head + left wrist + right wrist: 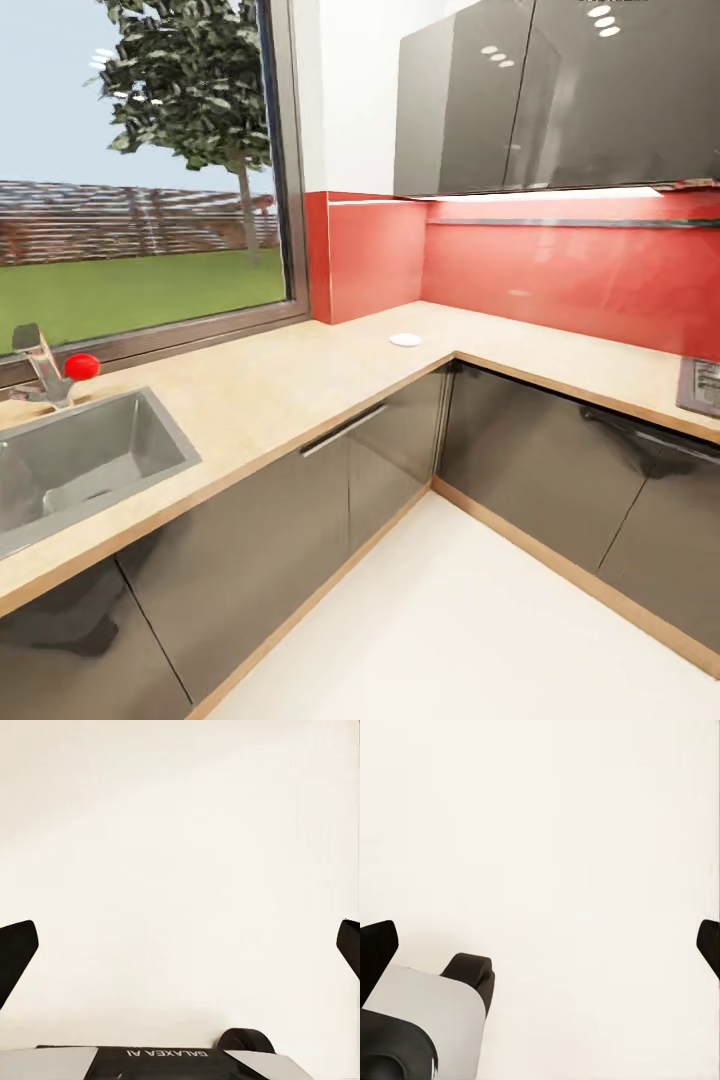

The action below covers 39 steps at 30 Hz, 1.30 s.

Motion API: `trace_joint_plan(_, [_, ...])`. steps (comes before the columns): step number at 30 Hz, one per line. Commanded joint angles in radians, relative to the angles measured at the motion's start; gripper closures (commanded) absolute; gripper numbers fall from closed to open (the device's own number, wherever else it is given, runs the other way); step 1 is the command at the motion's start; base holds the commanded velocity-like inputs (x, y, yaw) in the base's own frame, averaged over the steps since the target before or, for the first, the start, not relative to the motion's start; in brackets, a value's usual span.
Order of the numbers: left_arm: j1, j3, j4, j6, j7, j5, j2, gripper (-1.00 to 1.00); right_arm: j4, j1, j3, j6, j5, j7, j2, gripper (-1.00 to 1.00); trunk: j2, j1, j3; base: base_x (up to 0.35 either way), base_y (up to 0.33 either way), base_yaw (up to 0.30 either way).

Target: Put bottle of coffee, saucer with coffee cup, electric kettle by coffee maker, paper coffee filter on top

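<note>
**Both grippers open over pale floor; saucer alone in the counter corner**

The left gripper (180, 945) was spread wide, its two dark fingertips (16, 952) showing at opposite edges of the left wrist view with nothing between them. Beneath it lay only a plain cream floor (180, 832), and part of the robot's own grey and white body (165, 1061) showed at the frame's edge.

The right gripper (540, 945) was likewise open and empty, its dark fingertips (378, 949) far apart over the same pale floor (555, 817). A grey housing with a black rounded part (442, 1012) of the robot sat in that view too.

In the head view, an L-shaped counter (300, 370) with a pale beige top ran along two walls and met in a corner. A small round white saucer (405, 339) lay flat on the counter near that corner, just in front of the red wall panel (560, 270), with nothing on it and well apart from everything else. At the left end of the counter was a steel sink (80, 460) with a tap (40, 365) and a red knob (82, 366) beside it, under a large window (140, 170). Dark glossy cabinets (330, 500) stood below the counter and dark wall cupboards (540, 95) hung above. The edge of a hob (702, 385) showed at the far right. The floor (450, 630) was white.
</note>
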<state>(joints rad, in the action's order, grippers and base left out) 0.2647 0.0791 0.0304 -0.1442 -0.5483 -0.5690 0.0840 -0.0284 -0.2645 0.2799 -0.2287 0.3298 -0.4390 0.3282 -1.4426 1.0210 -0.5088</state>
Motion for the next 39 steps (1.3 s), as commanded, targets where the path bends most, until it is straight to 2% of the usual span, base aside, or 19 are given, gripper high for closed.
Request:
trace_joint_plan(1, [0.001,0.008,-0.001,-0.006,-0.002,-0.006,0.0,-1.0,0.001,-0.001,0.009,-0.003,0.009,-0.003,0.0,-1.0,0.0,0.0,-0.001,0.124,-0.316,-0.246])
trace_joint_plan(8, [0.001,0.009,-0.001,-0.006,-0.002,-0.006,0.0,-1.0,0.0,-0.001,0.009,-0.003,0.009,-0.001,0.0,-1.0,0.0,0.0,-0.001,0.133,-0.316,-0.111])
trace_joint_plan(16, [0.001,0.008,-0.001,-0.006,-0.002,-0.006,0.0,-1.0,0.0,-0.001,0.009,-0.003,0.009,-0.001,0.0,-1.0,0.0,0.0,-0.001,0.16,-0.316,0.024])
trace_joint_plan(39, [0.001,0.008,-0.001,-0.006,-0.002,-0.006,0.0,-1.0,-0.001,-0.001,0.007,-0.002,0.011,0.033,0.0,-1.0,0.0,0.0,-0.001,0.163,-0.316,0.24])
